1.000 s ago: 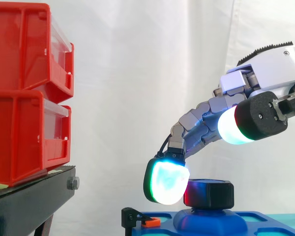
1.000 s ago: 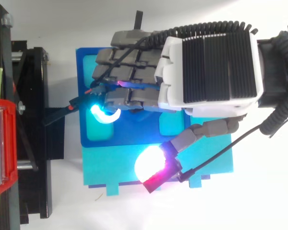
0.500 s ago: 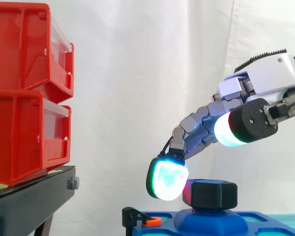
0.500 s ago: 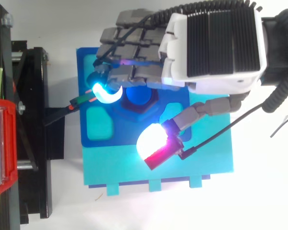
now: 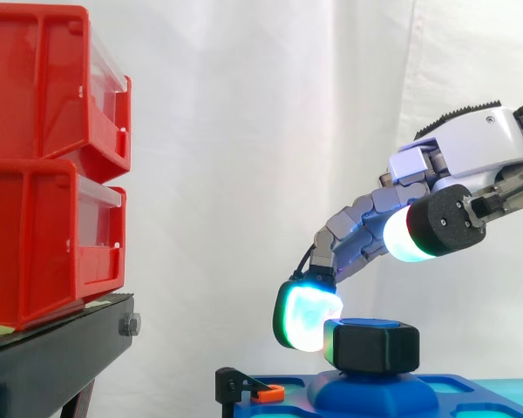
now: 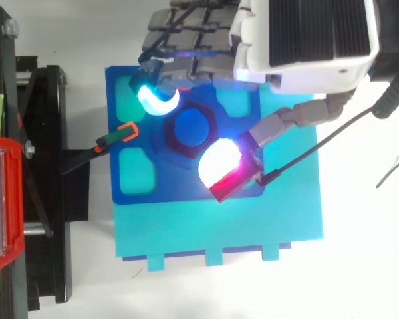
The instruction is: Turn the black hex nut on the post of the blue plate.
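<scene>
Hand (image 5: 471,144): it reaches in from the right in the side view and from the upper right in the top view, with its palm over the far side of the blue plate.
Fingers (image 5: 307,315): loosely bent downward, with a cyan-glowing pad against the left face of the black hex nut.
Thumb (image 6: 219,163): spread away from the fingers. From above, its white-and-red pad sits at the nut's opposite corner. From the side, it hangs well above the nut, apart from it.
Grasp: the hand is spread and not closed on anything. Only the one cyan pad meets the nut.
Black hex nut (image 5: 372,347): upright on the post, level, near the middle of the plate.
Post (image 6: 189,127): its round blue top shows through the nut's centre.
Blue plate (image 6: 186,189): lies flat, with shallow recesses around the post, on a lighter cyan base (image 6: 219,232).
Clip (image 6: 126,131): black with an orange tip, at the plate's left edge, near the nut but apart from it.
Red bins (image 5: 44,165): two stacked at the left on the black stand (image 5: 52,357).
Backdrop: white curtain (image 5: 244,131).
</scene>
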{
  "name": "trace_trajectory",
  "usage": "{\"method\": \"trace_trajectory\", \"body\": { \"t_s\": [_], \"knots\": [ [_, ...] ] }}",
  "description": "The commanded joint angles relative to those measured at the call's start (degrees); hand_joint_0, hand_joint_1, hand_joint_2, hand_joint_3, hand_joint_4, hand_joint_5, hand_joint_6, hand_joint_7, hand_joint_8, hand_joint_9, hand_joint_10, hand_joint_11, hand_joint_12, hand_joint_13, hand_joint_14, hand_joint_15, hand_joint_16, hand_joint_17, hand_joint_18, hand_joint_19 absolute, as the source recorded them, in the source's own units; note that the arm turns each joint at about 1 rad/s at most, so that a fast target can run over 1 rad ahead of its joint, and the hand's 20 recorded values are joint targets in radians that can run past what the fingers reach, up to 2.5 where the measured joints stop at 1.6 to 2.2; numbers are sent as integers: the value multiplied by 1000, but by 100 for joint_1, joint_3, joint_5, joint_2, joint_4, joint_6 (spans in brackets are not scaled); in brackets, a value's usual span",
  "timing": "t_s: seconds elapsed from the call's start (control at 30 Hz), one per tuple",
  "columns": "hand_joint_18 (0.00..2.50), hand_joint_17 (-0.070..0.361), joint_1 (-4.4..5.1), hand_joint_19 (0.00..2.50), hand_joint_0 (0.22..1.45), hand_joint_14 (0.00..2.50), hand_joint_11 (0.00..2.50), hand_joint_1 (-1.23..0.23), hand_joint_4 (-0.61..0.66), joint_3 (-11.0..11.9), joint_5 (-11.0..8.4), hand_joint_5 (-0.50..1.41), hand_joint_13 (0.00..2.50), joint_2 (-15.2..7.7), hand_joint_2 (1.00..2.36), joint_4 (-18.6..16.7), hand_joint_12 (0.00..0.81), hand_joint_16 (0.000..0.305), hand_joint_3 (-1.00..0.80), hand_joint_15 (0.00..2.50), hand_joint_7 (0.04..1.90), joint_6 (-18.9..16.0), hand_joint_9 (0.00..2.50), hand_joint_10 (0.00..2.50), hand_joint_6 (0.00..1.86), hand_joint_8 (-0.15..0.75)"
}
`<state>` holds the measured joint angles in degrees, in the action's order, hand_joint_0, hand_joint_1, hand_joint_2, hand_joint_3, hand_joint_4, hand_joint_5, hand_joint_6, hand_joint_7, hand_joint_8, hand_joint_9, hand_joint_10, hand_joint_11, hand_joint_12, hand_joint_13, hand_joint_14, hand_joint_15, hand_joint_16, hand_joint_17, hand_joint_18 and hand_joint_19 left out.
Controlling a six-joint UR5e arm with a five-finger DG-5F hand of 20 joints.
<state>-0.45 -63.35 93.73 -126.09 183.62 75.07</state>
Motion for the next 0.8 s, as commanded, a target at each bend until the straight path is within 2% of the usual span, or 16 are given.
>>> {"method": "trace_trajectory", "body": {
  "t_s": [0.0,0.1,0.23,0.3,0.33,0.37,0.6,0.77],
  "knots": [
    [209,125,-78,198,470,2,0,-269,224,51,84,-197,321,6,1000,24,413,56,-500,45,721,26,362,0,502,294],
    [210,125,-87,199,470,0,0,-269,223,156,93,-198,324,-3,1000,68,414,56,-500,57,722,43,361,0,502,294],
    [211,125,-16,200,470,2,0,-269,223,420,75,-197,325,-3,1000,218,415,55,-500,50,722,140,364,0,502,295],
    [212,125,1,196,470,1,0,-270,226,464,67,-197,326,-3,1000,262,415,55,-500,51,722,201,365,0,502,295],
    [211,125,1,200,471,0,0,-269,227,464,67,-197,326,-3,1000,262,415,55,-500,51,722,201,364,0,502,295],
    [211,125,45,200,471,0,0,-269,226,481,40,-197,325,-3,1000,279,417,55,-500,54,723,281,364,0,502,296],
    [212,124,186,207,471,1,0,-269,230,490,-39,-196,327,-3,1000,227,415,55,-500,55,721,342,369,0,502,296],
    [212,123,335,206,472,2,0,-267,231,490,-171,-194,328,-12,1000,218,416,55,-500,55,719,333,377,0,502,299]
  ]
}}
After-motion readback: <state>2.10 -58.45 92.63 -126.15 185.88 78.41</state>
